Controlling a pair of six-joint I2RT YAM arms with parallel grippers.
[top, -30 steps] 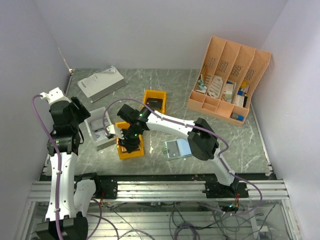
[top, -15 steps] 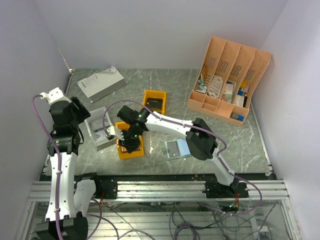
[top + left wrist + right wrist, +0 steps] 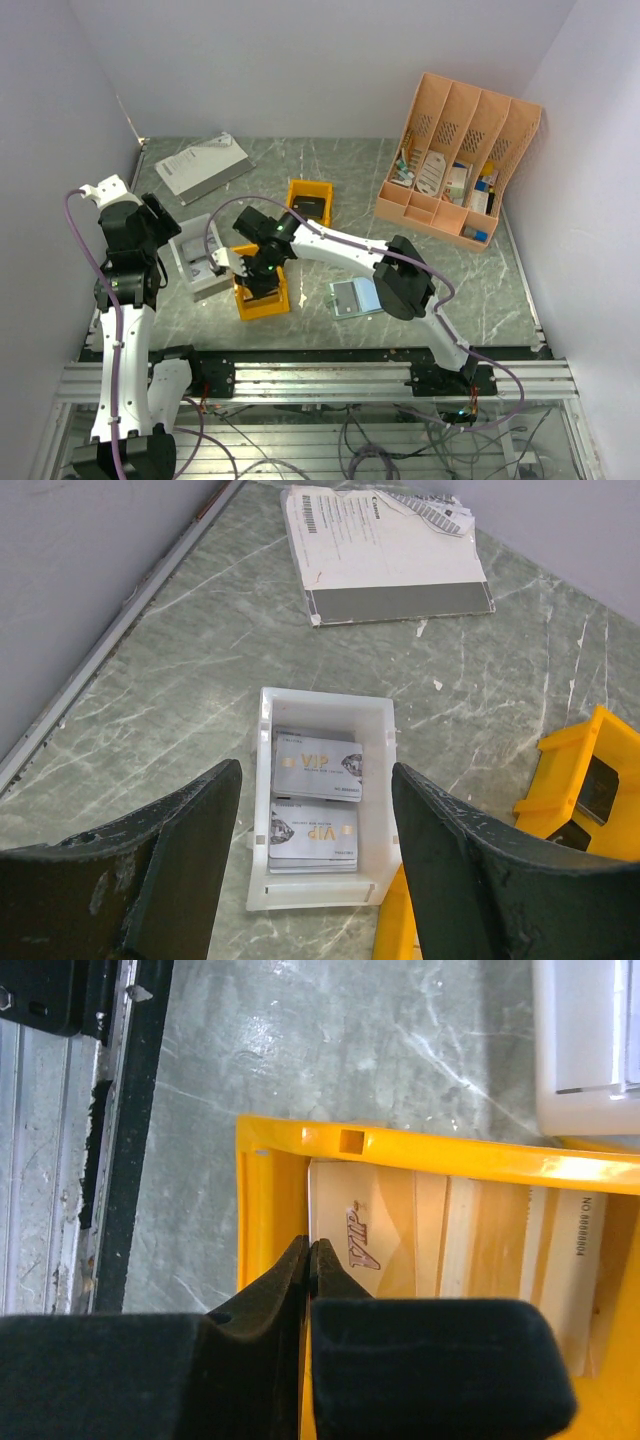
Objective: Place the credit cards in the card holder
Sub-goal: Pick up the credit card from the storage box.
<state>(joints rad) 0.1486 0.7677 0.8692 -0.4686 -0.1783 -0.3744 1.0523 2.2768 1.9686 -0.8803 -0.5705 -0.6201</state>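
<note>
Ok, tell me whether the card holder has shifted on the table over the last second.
No. The card holder lies where it did, at the same gap from the black rail along the table's near edge.

Green marbled worktop (image 3: 330, 170). Right arm (image 3: 340, 245) stretched left across it, its pincer (image 3: 256, 284) down inside the near yellow bin (image 3: 262, 305); jaw state unreadable from above. Second yellow bin (image 3: 310, 203) behind it, with a dark object inside. White bin (image 3: 198, 262) just left, beside the left arm (image 3: 128, 255). Card holder (image 3: 348, 298) lies open, partly under the right elbow. Peach desk organiser (image 3: 460, 130) far right. White-grey booklet (image 3: 203, 165) far left.
</note>
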